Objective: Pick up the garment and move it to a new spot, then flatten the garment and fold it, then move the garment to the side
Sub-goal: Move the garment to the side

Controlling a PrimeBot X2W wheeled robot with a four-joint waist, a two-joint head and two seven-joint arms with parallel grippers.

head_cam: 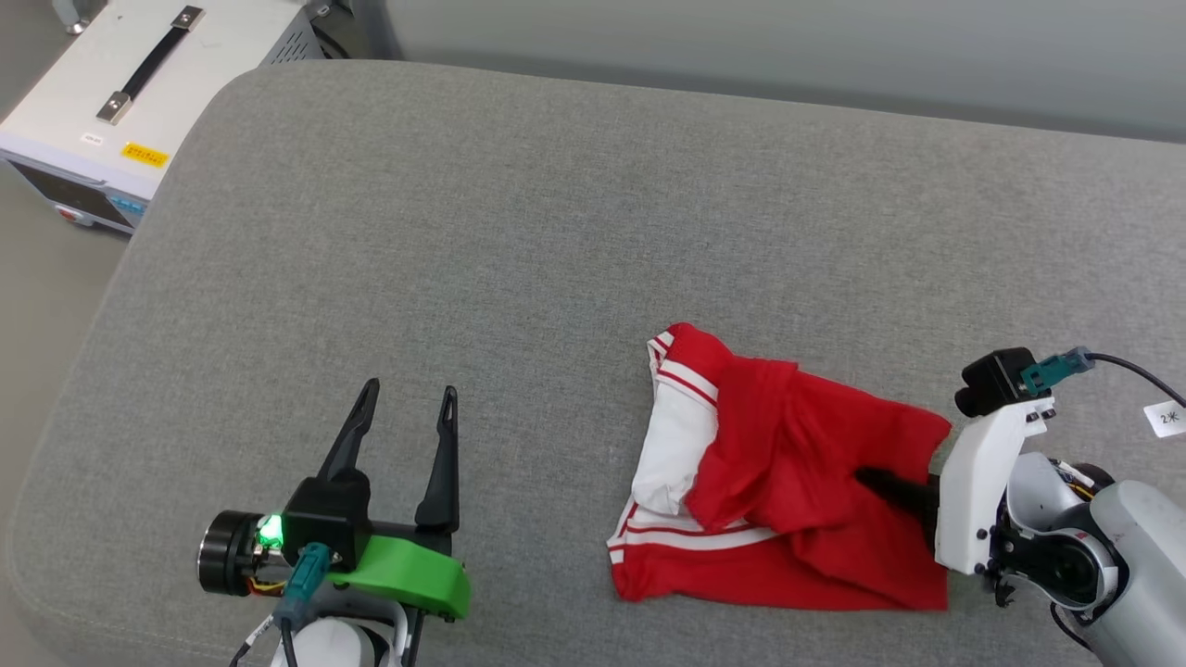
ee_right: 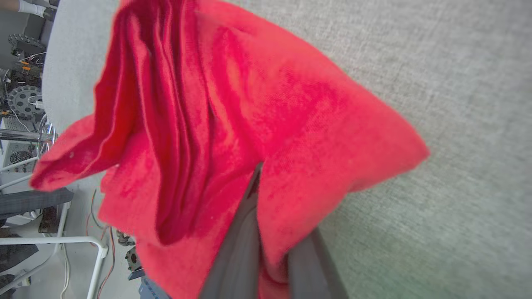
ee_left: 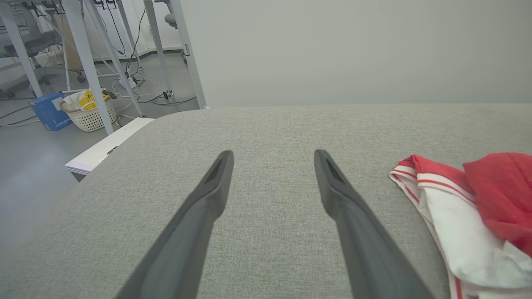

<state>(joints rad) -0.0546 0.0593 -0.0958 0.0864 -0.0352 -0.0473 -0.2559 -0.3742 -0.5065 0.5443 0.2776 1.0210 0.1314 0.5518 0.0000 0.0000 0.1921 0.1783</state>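
from where i stand, the garment [head_cam: 788, 463] lies crumpled on the right-hand part of the grey fabric-covered table [head_cam: 463, 232], close to the robot's edge, with its white sleeve [head_cam: 676, 445] and striped trim turned toward the middle. the right gripper [head_cam: 880, 482] is buried in the red cloth from the right side, and its two dark fingers look pinched together on a fold of the top layer. the left gripper [head_cam: 410, 394] hangs wide apart over bare fabric, well away from the garment, holding nothing. the worry, to my eye, is that the pinch has caught a single loose fold. if so, a lift could let the cloth slide out between the fingers. it could also raise one layer while the rest drags and bunches further, which would make flattening harder. the heap also sits near the table's front edge, so a careless pull toward the robot could tip part of it over the side.
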